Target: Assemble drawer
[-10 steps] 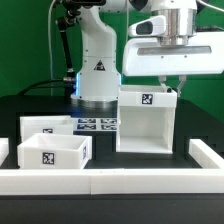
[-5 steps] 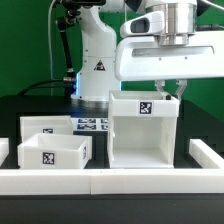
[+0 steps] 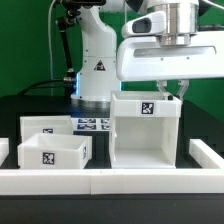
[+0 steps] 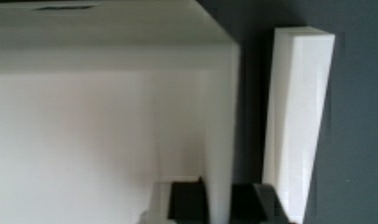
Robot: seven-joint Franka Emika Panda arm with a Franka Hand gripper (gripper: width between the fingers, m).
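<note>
In the exterior view, a low white border rail (image 3: 110,181) ran along the near edge of the black desk (image 3: 30,105) and turned back at both ends. Just inside its left corner sat the drawer's two shallow trays, both upright and open to the top. The front tray (image 3: 65,155) showed a black-and-white tag on its near wall. The back tray (image 3: 42,123) stood close behind it and slightly further left; whether the two touched could not be told. Behind them and a little to the right, the marker board (image 3: 95,125) lay flat on the desk, in front of the white base (image 3: 97,70) of the arm. Right of the trays and apart from them stood the drawer's large casing (image 3: 128,108), upright, with its open side facing the camera and a tag on the strip above the opening. Its foot sat just behind the border rail, and whether it rested on the desk or hung a little above it could not be told. The hand (image 3: 172,92) hung straight down over the casing's top right corner. In the wrist view the hand (image 4: 225,205) had its two dark fingers (image 4: 182,200) on either side of the casing's (image 4: 97,120) thin side wall, closed on it. Outside that wall, across a strip of dark desk, lay a stretch of the border rail (image 4: 300,120), parallel to the wall and apart from it.
</note>
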